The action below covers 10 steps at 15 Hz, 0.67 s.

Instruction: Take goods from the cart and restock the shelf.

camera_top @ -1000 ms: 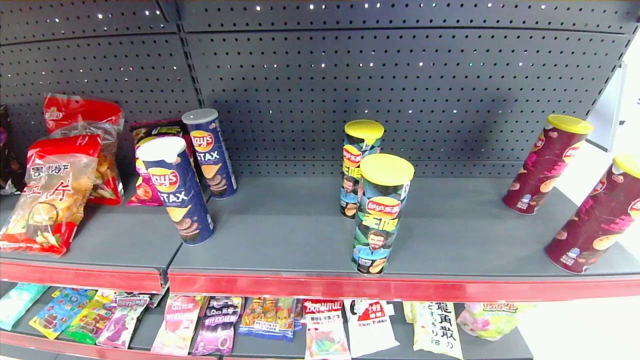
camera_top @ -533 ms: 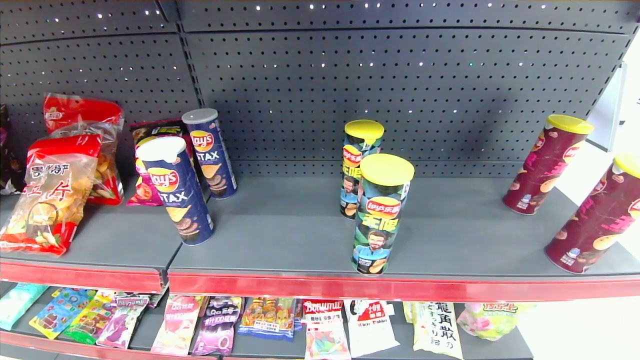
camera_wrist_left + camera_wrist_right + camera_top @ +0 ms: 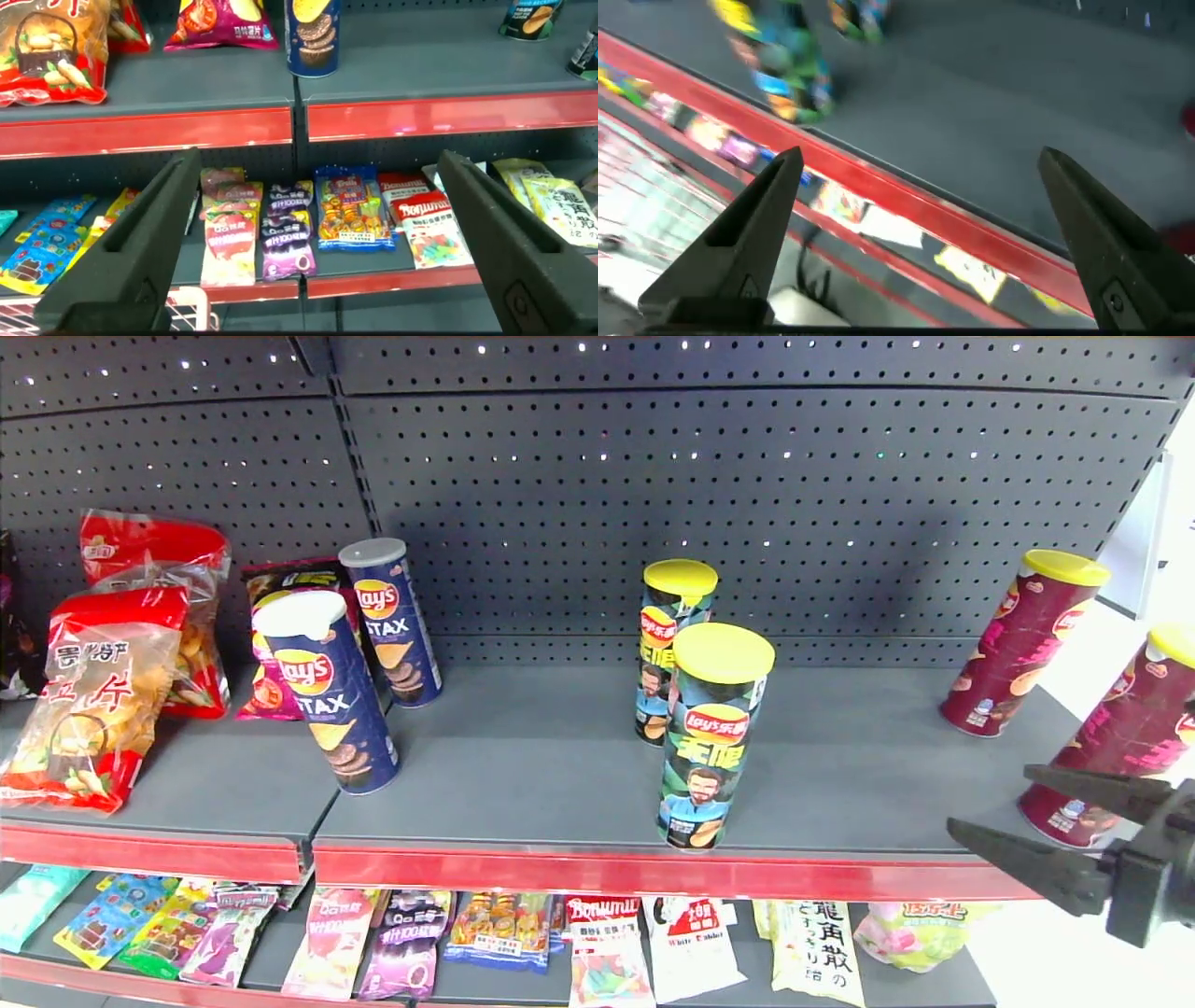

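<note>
Dark grey pegboard [image 3: 747, 504] backs a grey shelf [image 3: 560, 775] with a red front lip. Goods stand on it in small groups. To the robot's left are red snack bags [image 3: 93, 700], then two blue cans [image 3: 327, 695]. Near the middle are two yellow-lidded cans [image 3: 714, 737] printed in teal, one behind the other. Far to the right are two maroon cans [image 3: 1022, 644]. Wide bare stretches lie between the groups. A lower shelf [image 3: 934, 989] beneath holds a row of flat sachets [image 3: 504, 933].

One thing has changed in the last second. The right pincer [image 3: 990, 798], absent from the head view half a second ago, has come up into its lower right corner. It sits in front of the shelf lip, just before the nearer maroon can. Its two black fingers are spread wide with nothing between them. In its own wrist view the right pincer [image 3: 920, 159] looks down on the red lip and the bare grey boards. A pale wire grid lies off to one side, probably the cart [image 3: 654, 219], though its contents cannot be made out. The cans and bags have not moved.

The left pincer [image 3: 318, 159] hangs lower, level with the sachet row, also gaping wide and empty.

By my judgement no item is in hand yet, so restocking is not under way. The right arm seems to be swinging past the shelf front, and a pick from the cart has to come first. The open gaps between the can groups look like the natural places to fill.
</note>
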Tool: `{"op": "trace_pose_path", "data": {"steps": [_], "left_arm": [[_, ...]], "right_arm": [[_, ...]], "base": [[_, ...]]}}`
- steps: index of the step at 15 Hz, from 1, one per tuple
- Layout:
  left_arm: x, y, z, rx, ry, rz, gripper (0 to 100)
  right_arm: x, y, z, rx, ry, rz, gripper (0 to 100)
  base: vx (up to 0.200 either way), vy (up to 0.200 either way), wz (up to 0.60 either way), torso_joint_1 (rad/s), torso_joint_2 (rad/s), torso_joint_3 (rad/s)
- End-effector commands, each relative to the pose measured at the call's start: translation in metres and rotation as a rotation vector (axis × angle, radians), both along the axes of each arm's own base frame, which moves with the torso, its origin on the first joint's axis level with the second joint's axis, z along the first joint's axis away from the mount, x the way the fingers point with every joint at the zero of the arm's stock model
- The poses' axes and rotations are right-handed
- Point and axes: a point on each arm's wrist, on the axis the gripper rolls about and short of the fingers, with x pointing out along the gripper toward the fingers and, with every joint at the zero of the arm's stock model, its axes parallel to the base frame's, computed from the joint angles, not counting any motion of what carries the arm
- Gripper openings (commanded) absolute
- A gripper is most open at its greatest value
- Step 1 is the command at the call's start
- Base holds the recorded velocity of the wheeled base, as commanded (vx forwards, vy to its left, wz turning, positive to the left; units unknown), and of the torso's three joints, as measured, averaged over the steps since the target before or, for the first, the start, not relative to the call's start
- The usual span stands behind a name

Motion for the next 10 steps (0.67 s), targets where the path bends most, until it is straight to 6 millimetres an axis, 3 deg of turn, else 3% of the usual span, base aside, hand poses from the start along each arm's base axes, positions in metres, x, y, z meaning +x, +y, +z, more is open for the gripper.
{"op": "trace_pose_path", "data": {"steps": [1,6,10], "left_arm": [[0.0,0.0,0.0,0.001,0.001,0.002,100],[0.0,0.0,0.0,-0.001,0.001,0.0,100],[0.0,0.0,0.0,-0.002,0.001,0.0,100]], "right_arm": [[0.027,0.016,-0.015,-0.047,0.105,0.025,100],[0.061,0.044,-0.031,-0.143,0.152,-0.022,100],[0.075,0.059,-0.039,-0.173,0.187,-0.013,100]], "base": [[0.0,0.0,0.0,0.0,0.0,0.0],[0.0,0.0,0.0,0.0,0.0,0.0],[0.0,0.0,0.0,0.0,0.0,0.0]]}}
